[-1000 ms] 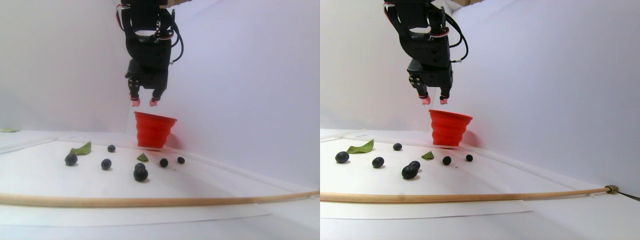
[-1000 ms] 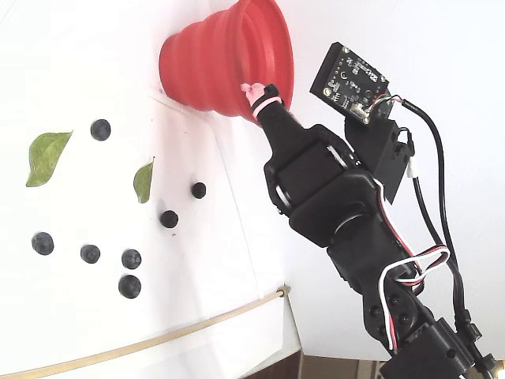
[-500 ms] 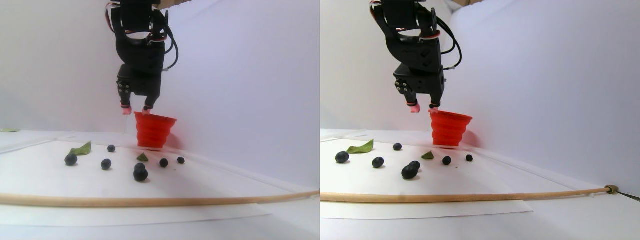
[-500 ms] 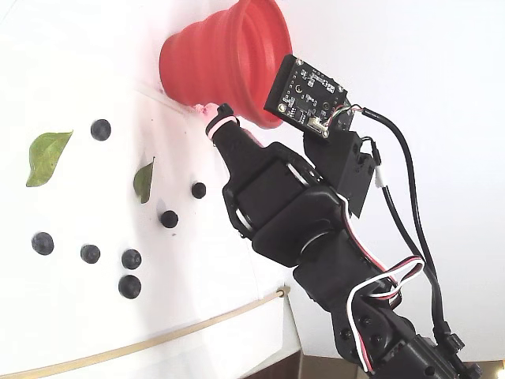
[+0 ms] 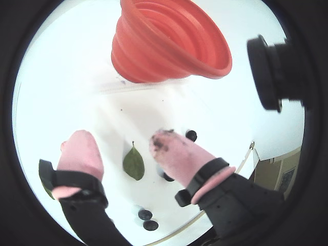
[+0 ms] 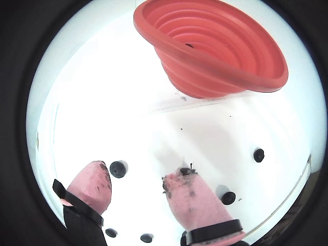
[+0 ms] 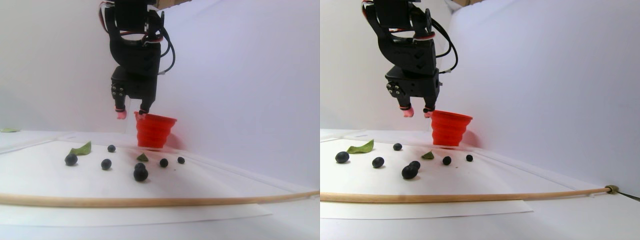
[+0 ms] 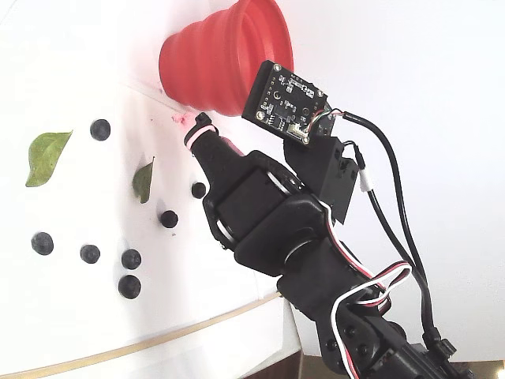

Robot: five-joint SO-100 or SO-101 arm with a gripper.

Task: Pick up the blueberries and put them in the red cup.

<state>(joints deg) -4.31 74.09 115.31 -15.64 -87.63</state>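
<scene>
Blueberries (image 7: 140, 174) lie loose on the white sheet (image 7: 210, 177), seven visible in the stereo pair view's left half, spread in front of and to the left of the cup (image 7: 154, 130). One dark berry shows inside the cup in a wrist view (image 6: 188, 45). You have the gripper (image 7: 131, 115) in the air just left of the cup's rim in the stereo pair view, above the sheet and clear of every berry. Fingers (image 5: 177, 152) are parted, a clear gap between the pink tips, nothing held; the right tip in both wrist views carries dark smears. Two leaves (image 8: 45, 156) lie among the berries, the smaller one (image 5: 133, 164) seen between the fingertips in a wrist view. Wooden rod (image 7: 150, 201) runs across the foreground, near the sheet's front edge.
</scene>
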